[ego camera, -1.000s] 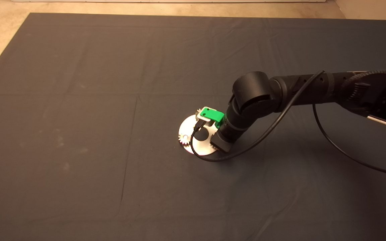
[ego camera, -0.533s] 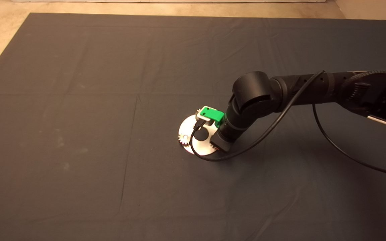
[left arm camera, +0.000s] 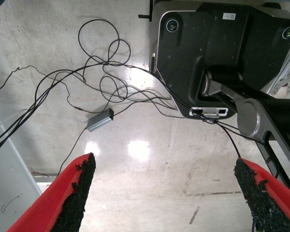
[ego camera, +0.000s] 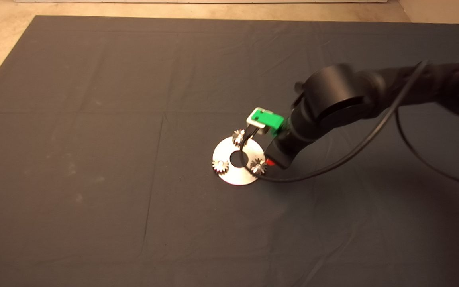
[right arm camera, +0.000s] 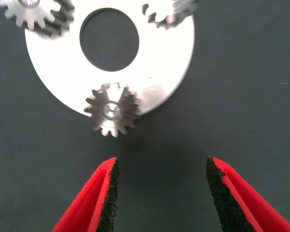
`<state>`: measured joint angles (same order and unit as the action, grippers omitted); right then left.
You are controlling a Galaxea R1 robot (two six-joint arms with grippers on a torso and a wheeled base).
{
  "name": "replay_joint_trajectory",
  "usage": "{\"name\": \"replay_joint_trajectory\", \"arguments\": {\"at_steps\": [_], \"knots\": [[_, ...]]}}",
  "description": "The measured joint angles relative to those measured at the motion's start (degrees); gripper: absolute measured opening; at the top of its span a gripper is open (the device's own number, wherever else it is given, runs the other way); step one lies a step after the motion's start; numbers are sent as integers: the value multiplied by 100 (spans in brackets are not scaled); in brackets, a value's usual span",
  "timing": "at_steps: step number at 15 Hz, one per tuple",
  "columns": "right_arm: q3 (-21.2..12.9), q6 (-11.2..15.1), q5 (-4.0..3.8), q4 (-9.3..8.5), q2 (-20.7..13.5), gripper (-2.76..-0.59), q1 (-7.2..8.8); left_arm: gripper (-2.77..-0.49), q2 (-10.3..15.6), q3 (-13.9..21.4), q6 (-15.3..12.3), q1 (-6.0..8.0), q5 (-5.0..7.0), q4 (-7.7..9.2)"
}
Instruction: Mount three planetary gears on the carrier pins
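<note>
**All three gears seated, right gripper clear**

Head view: we see the flat round silver plate (ego camera: pixel 238 175) mid-mat, with three small toothed silver-and-dark metal planetary gears on its rim: far (ego camera: pixel 238 136), left (ego camera: pixel 220 165), right (ego camera: pixel 258 166). Carrier pins are hidden under the gears. The right gripper (ego camera: pixel 270 161) hangs just right of the plate; the left arm is out of this view.

Left wrist view: the left gripper (left arm camera: pixel 166 193) is parked, fingers spread wide and empty, over pale floor and loose cables.

Right wrist view: the fingers (right arm camera: pixel 106 193) are spread and hold nothing, with the nearest gear (right arm camera: pixel 111 110) just beyond them.

We judge the gears stiff, dense for their size and slick. Pinch across opposite tooth tips, flat and level. A tilted gear would likely jam on its pin.
</note>
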<state>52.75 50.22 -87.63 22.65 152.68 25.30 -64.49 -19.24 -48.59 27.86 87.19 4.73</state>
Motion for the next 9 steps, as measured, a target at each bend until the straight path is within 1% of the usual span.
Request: {"name": "replay_joint_trajectory", "arguments": {"at_steps": [1, 2, 3, 4, 5, 6, 7, 8, 9], "knots": [[-280, 160, 0, -115, -186, -196, 126, -122, 0, 0, 0, 0, 0, 0], [-553, 401, 6, -280, -393, -193, 156, -122, -1, 0, 0, 0, 2, 0], [-815, 657, 4, -433, -640, -193, 152, -122, -30, 0, 0, 0, 2, 1], [-1118, 924, 4, -496, -952, -193, 159, -122, -83, 0, 0, 0, 2, 6], [-1334, 1205, 17, -575, -1241, -183, 174, -113, -181, 0, -2, 0, 2, 37], [-1542, 1680, 0, -663, -1650, -178, 213, -108, -313, 0, -49, 1, 10, 122], [-1677, 2091, -18, -677, -1988, -178, 215, -108, -527, 0, -139, 0, 13, 247], [-1856, 2471, -61, -686, -2233, -176, 198, -106, -825, 0, -221, 0, 22, 308], [-2123, 2850, -93, -740, -2363, -165, 145, -95, -1214, 0, -394, 0, 16, 345]]}}
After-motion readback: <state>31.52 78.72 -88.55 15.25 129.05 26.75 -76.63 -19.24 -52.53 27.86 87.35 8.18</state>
